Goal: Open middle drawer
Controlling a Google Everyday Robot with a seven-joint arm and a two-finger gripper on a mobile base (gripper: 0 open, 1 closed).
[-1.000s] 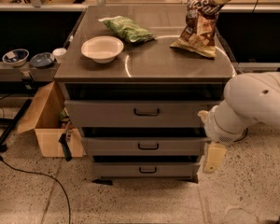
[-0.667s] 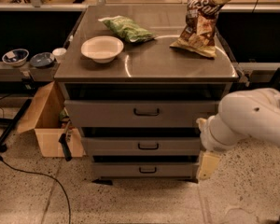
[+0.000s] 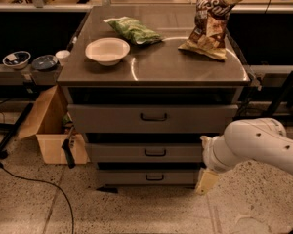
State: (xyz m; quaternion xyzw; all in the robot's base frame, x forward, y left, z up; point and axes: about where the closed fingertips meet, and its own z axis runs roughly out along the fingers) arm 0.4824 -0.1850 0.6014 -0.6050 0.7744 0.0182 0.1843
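The middle drawer is the second of three grey fronts in the cabinet, with a small dark loop handle. Its front sits about flush with the drawer below. My gripper hangs low at the cabinet's front right corner, level with the lowest drawer and to the right of the middle drawer's handle. It touches no handle. My white arm comes in from the right edge.
The taller top drawer and the slim lowest drawer flank the middle one. On top lie a white bowl, a green bag and a chip bag. An open cardboard box stands on the floor at left, with a cable.
My arm and gripper have moved left and down, closer to the cabinet's lower right corner. The drawers have not moved.
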